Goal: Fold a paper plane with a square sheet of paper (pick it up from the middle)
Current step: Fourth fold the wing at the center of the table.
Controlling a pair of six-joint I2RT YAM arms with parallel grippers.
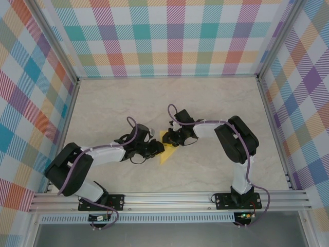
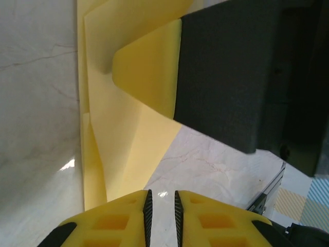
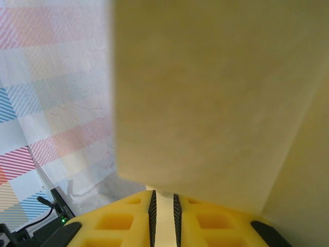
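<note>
Left fingers: On the left gripper (image 2: 162,195) we see the two yellow fingers (image 2: 113,221) close together. A narrow slot runs between their black pads; bare table shows through it and nothing is pinched there.
Right fingers: The right gripper (image 3: 163,195) is pinching the sheet of paper (image 3: 216,103). A pale strip of it sits in the slot between the pads, and the rest rises blurred and close in front of that wrist camera.
Paper by the left fingers: In the left wrist view we see the sheet of paper (image 2: 123,134) partly folded, with creases and overlapping layers. It lies on the table just ahead of the fingers, and its near edge runs under the left-hand finger.
Other gripper over the fold: A rounded yellow finger (image 2: 146,67) on a dark body reaches over the folded paper. We cannot tell whether it presses on the paper.
From above: We see the sheet of paper (image 1: 167,153) as a small yellow pointed shape between the left gripper (image 1: 156,149) and the right gripper (image 1: 172,138), near the middle of the table.
Arms: Both arms bend inward from their bases at the near edge, so the two grippers meet at the paper.
Table: The marble-patterned table (image 1: 205,170) bears the paper.
Surround: Plaid walls (image 1: 154,36) stand on three sides.
</note>
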